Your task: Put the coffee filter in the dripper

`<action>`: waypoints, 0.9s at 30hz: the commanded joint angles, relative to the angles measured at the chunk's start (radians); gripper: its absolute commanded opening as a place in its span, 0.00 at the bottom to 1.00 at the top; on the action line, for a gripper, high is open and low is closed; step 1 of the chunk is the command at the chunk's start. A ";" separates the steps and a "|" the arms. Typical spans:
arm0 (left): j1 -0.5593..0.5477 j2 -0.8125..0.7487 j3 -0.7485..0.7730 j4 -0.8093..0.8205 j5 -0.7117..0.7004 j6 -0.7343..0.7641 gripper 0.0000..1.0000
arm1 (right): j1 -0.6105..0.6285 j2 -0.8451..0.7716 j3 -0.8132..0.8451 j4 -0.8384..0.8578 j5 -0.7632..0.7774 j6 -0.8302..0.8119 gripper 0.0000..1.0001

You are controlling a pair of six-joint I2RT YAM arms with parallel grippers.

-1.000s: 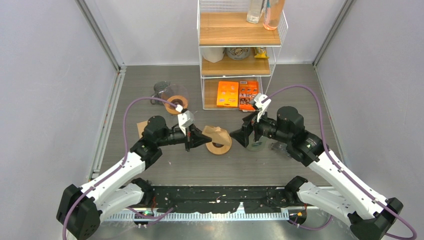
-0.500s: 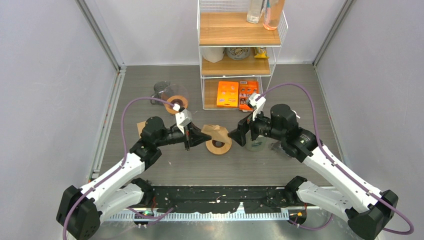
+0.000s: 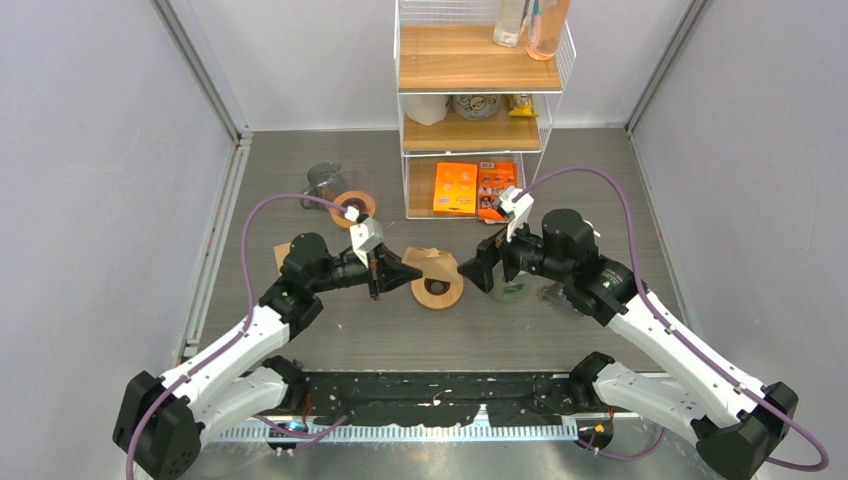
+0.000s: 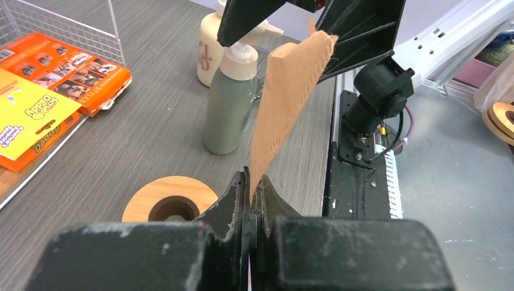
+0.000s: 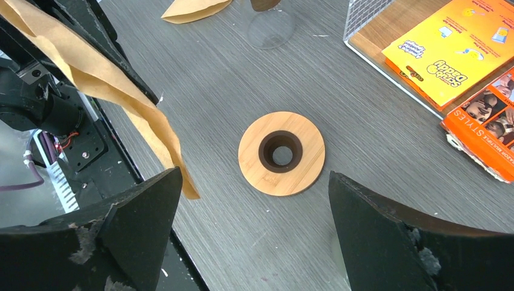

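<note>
The coffee filter [image 4: 291, 103] is tan, the wooden ring [image 5: 305, 159] pale with a dark hole, the table [image 5: 376, 145] grey-grained; beyond the ring sit a yellow box [image 5: 448, 54] and an orange box [image 5: 488, 121].

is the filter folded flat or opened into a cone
Folded flat: the coffee filter stands from the left gripper as one thin sheet.

The yellow box [image 5: 451, 51] reads "Daddy" upside down; the orange box [image 5: 485, 130] beside it reads "STYLES".

Above the wooden ring [image 5: 306, 154], the coffee filter [image 4: 288, 91] was seen as matt paper, crimped at one edge. The ring was smoothly finished; the table [image 5: 376, 121] around it, matt woodgrain.
</note>
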 commanded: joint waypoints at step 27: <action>0.007 -0.022 -0.001 0.076 -0.013 -0.025 0.00 | -0.001 0.015 0.034 0.121 -0.106 0.061 0.97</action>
